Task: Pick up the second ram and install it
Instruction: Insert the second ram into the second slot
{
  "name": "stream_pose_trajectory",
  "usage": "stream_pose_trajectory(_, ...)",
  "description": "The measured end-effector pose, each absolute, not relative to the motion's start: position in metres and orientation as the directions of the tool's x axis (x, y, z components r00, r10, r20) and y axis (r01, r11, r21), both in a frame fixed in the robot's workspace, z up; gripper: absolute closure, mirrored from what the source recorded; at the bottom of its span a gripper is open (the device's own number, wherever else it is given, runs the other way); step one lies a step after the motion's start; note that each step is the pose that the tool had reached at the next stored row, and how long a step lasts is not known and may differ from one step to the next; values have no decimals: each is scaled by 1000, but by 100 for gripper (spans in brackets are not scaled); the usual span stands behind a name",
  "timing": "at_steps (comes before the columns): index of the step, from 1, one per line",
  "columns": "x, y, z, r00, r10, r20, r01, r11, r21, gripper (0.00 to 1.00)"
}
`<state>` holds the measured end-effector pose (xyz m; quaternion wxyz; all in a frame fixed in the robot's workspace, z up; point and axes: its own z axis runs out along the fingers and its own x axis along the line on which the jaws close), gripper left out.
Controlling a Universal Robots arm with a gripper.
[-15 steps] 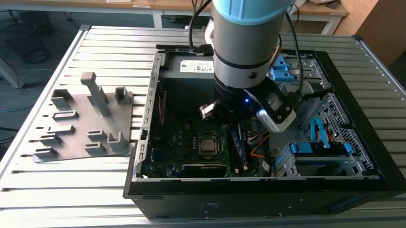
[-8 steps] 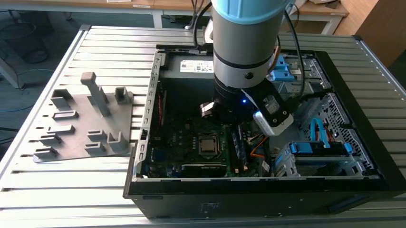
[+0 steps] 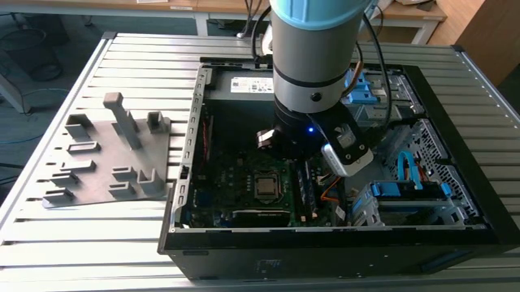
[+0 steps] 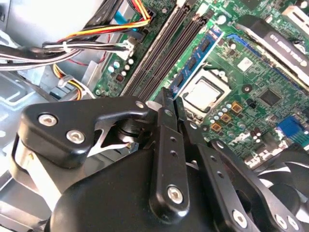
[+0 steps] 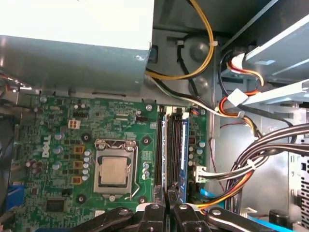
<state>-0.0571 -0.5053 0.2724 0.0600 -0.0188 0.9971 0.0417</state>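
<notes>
Treat the thin blue memory stick with black chips (image 4: 195,60), standing in its slot beside the silver processor socket (image 4: 205,94) just ahead of the narrowed black claw (image 4: 171,99) (nothing seen pinched), as light, stiff and fragile, gripping only its long edges.
</notes>
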Motion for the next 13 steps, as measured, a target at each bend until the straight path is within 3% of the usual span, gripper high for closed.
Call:
stream_pose_trajectory(3, -57, -505, 272, -992, -32, -120, -37, 998, 42, 86)
stream_pose_trajectory(10, -57, -505, 272, -993, -2, -116, -6, 999, 40, 86)
stream_pose_trajectory(13, -56, -505, 272, -998, -2, -62, -4, 999, 40, 86)
